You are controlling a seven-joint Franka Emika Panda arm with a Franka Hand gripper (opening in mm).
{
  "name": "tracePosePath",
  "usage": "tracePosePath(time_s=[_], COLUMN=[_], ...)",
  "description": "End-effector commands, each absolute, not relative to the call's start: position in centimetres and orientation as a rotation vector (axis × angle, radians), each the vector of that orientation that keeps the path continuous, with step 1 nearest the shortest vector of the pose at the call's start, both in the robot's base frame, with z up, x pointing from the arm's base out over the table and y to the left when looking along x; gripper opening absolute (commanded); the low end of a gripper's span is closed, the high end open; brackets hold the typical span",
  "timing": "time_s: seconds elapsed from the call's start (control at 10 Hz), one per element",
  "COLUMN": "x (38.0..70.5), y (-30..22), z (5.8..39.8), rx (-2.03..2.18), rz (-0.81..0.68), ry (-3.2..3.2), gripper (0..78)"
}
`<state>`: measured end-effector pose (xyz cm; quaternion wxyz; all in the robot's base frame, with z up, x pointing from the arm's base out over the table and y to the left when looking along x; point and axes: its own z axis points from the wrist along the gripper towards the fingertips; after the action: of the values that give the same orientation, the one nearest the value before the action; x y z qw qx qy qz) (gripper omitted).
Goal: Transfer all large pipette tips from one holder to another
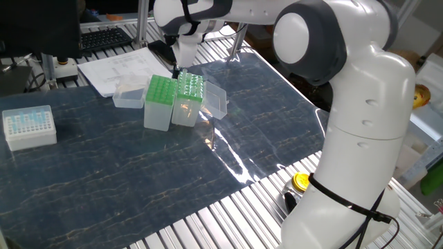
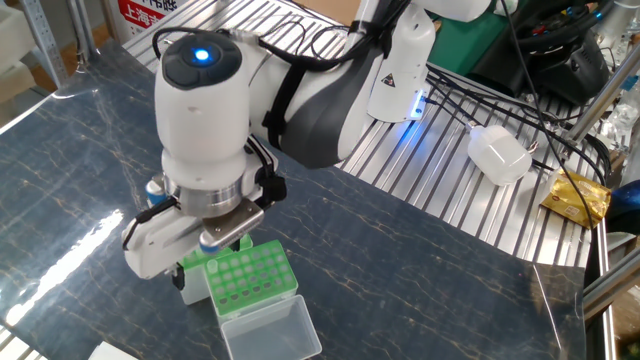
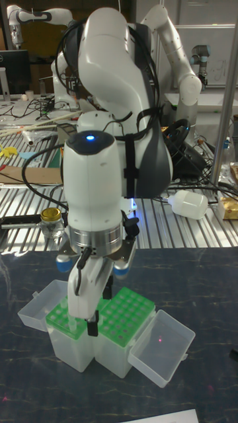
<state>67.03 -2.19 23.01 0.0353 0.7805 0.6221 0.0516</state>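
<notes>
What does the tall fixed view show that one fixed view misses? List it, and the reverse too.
Only the tall fixed view: a white bottle and a second robot arm in the background. Only one fixed view: the white tip box. Both: the gripper low over the two green racks.

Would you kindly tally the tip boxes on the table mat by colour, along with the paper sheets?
Green tip racks: 2
White tip box: 1
Paper sheets: 1 stack, sheet count unclear
Total: 4
</notes>
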Motion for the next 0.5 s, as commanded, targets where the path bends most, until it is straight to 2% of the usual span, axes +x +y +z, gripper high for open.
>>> tracePosePath(time_s=[0.1, 0.5], x=[67.11, 67.11], y=[-2.12, -2.03], z=[22.69, 21.89], rx=[2.4, 2.395], rz=[0.156, 0.142], ry=[1.903, 1.897], gripper=[77.4, 77.4])
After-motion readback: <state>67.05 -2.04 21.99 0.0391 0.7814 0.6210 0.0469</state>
